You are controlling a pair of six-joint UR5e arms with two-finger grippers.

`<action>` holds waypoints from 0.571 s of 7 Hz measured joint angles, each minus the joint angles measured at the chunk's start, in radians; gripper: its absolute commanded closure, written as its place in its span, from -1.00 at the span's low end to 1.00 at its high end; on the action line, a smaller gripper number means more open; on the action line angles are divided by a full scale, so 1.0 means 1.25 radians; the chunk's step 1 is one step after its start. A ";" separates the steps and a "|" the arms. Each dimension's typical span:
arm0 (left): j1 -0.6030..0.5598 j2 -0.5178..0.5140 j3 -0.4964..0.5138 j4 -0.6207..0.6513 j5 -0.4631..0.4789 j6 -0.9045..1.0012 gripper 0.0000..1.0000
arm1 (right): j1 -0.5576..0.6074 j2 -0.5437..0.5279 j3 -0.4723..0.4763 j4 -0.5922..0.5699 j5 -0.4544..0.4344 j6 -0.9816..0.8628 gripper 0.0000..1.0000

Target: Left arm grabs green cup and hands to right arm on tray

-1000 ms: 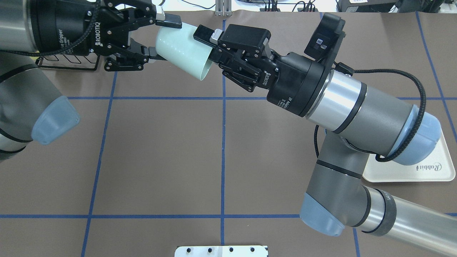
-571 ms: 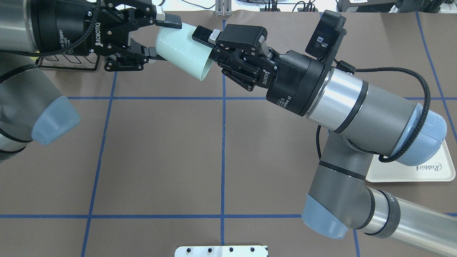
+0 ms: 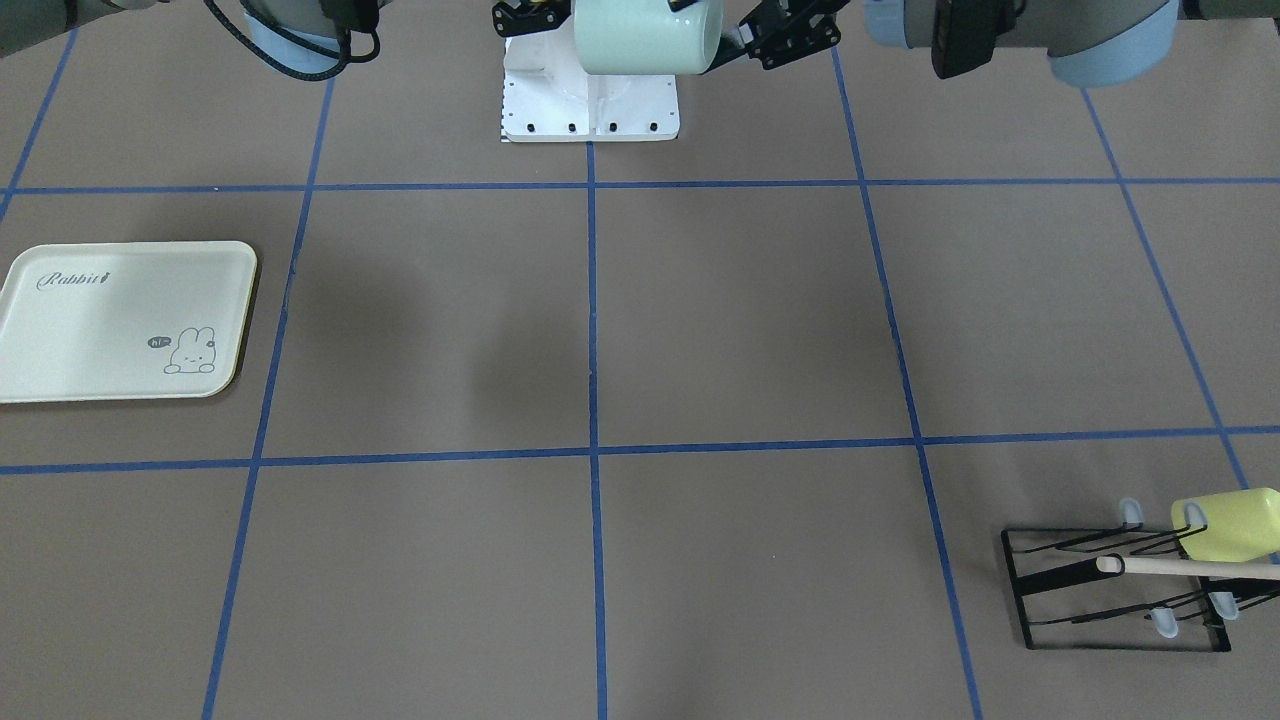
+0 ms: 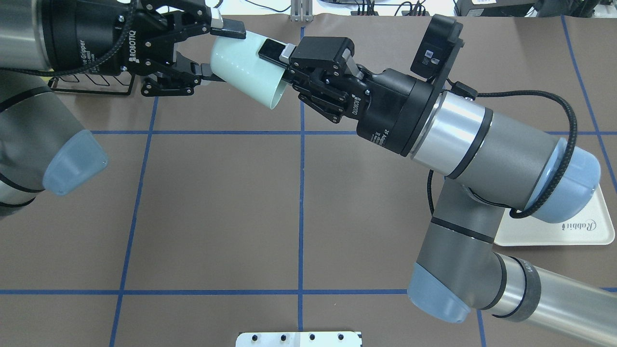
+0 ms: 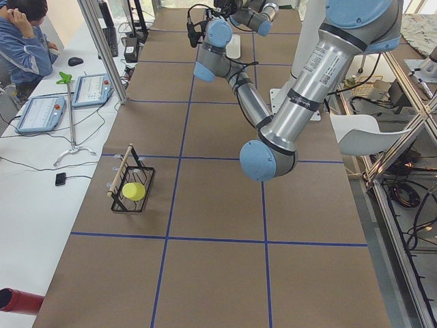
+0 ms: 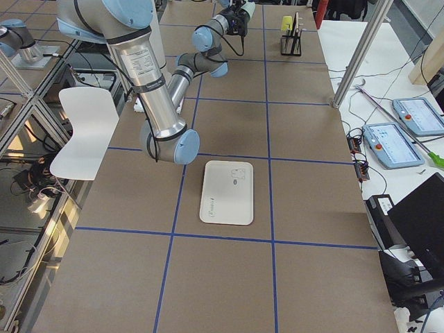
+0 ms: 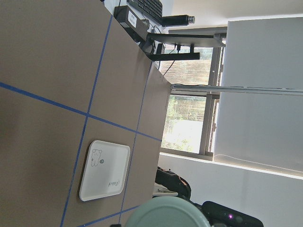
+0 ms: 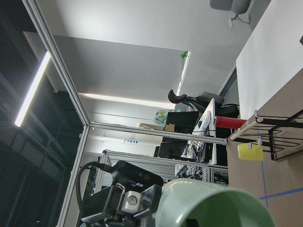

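Green cup is held sideways in mid-air, well apart from tray, base pinched betw. L gripper fingers, w/ R gripper fingers spread astride its rim end.

A long table covered in brown paper fills the room, marked into large squares by blue tape lines. In the left-end view, a white desk runs along 9 o'clock, holding two tablet-like control panels and loose cables. A person sits at 11 o'clock. A white moulded chair stands at 3 o'clock. A silver aluminium post rises beside the table. One wrist view shows a tall, daylit window at centre, beside a pale wall panel. The other shows a ceiling light strip at 9 o'clock.
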 measured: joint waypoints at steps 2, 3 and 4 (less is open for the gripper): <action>0.000 0.000 0.001 0.001 0.000 0.000 -1.00 | 0.000 0.000 0.004 -0.002 0.001 -0.001 1.00; 0.000 0.000 0.002 0.000 0.000 0.005 -1.00 | 0.000 0.000 0.011 -0.001 0.004 -0.003 1.00; 0.000 0.000 0.002 0.000 0.000 0.011 -1.00 | 0.000 -0.001 0.020 0.000 0.005 -0.003 1.00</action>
